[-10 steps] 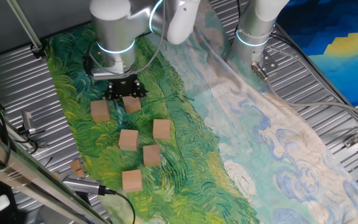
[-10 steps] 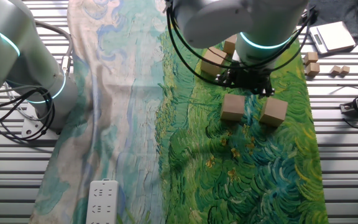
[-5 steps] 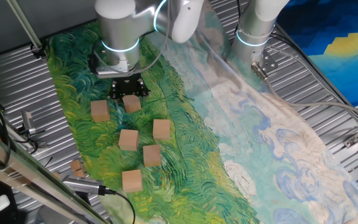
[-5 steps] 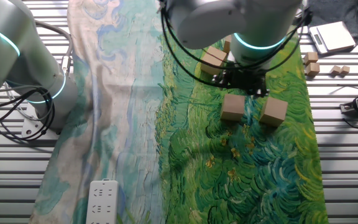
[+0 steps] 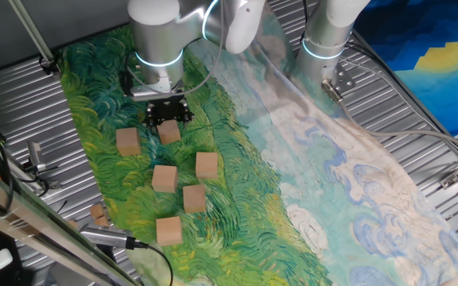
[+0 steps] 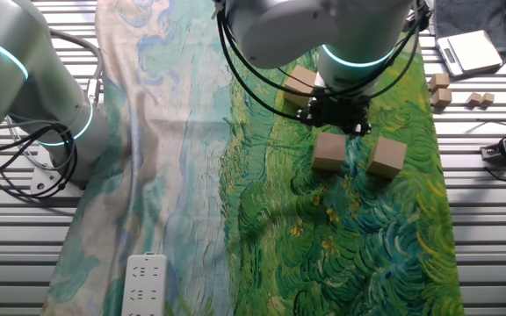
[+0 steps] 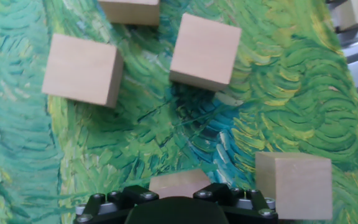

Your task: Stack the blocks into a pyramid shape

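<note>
Six blocks of plain light tan wood, unmarked, are seen on a cloth painted in swirling brushstrokes. Around the blocks the cloth is patterned in deep and yellow greens with blue flecks; farther from the blocks it is given over to pale blue, cream and white swirls. The gripper is finished in black, and the arm above it in silver-grey with a glowing cyan ring.
</note>
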You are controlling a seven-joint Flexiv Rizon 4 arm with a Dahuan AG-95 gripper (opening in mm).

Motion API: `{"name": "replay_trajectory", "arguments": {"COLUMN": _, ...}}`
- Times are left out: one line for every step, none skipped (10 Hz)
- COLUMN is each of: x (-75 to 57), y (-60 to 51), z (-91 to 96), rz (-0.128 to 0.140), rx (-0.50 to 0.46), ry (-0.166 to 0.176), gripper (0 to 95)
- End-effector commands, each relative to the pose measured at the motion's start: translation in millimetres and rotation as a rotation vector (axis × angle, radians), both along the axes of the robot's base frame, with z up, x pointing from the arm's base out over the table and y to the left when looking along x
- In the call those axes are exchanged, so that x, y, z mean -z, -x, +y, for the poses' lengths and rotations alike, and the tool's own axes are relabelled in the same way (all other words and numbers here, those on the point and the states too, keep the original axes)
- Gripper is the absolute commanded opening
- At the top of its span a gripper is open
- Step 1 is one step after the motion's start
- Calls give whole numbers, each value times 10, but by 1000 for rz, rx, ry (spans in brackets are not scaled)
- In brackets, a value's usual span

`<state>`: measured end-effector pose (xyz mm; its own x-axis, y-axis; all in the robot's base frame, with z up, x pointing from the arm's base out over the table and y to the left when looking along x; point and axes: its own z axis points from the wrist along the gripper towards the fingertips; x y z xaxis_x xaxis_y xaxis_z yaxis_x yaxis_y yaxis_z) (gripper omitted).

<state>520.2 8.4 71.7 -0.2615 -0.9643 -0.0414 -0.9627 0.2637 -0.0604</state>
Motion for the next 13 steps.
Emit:
{"name": "replay_trajectory", "arguments": {"x": -17, "y": 0, "z": -4, "rz": 2, "rx": 2, "ry": -2, "gripper": 760}}
{"name": "replay_trajectory", "arguments": {"x": -17, "y": 0, "z": -4, "rz": 2, "rx": 6, "ry": 1, "gripper": 760}}
{"name": "replay_trajectory", "arguments": {"x": -17, "y": 0, "z": -4, "rz": 1, "rx": 16, "ry": 7, "gripper": 760}}
{"name": "replay_trajectory", "arguments": {"x": -17, "y": 0, "z": -4, "rz": 0, "rx": 29, "ry": 11, "gripper": 760}}
{"name": "replay_trajectory", "arguments": {"x": -17, "y": 0, "z": -4, "rz": 0, "rx": 27, "ry": 15, "gripper": 760}}
{"name": "replay_trajectory", "arguments": {"x": -17, "y": 0, "z": -4, "rz": 2, "rx": 17, "ry": 20, "gripper": 760}}
{"name": "replay_trajectory", "arguments": {"x": -17, "y": 0, "z": -4, "rz": 3, "rx": 3, "ry": 21, "gripper": 760}}
{"name": "replay_trajectory", "arguments": {"x": -17, "y": 0, "z": -4, "rz": 15, "rx": -8, "ry": 20, "gripper": 760}}
{"name": "replay_trajectory", "arguments": {"x": -17, "y": 0, "z": -4, "rz": 20, "rx": -12, "ry": 21, "gripper": 760}}
{"name": "replay_trajectory", "arguments": {"x": -17, "y": 0, "z": -4, "rz": 25, "rx": -5, "ry": 26, "gripper": 760}}
{"name": "replay_trajectory", "arguments": {"x": -17, "y": 0, "z": -4, "rz": 31, "rx": -5, "ry": 28, "gripper": 760}}
{"name": "replay_trajectory", "arguments": {"x": -17, "y": 0, "z": -4, "rz": 38, "rx": -2, "ry": 26, "gripper": 760}}
{"name": "replay_trajectory", "arguments": {"x": -17, "y": 0, "z": -4, "rz": 40, "rx": 1, "ry": 27, "gripper": 760}}
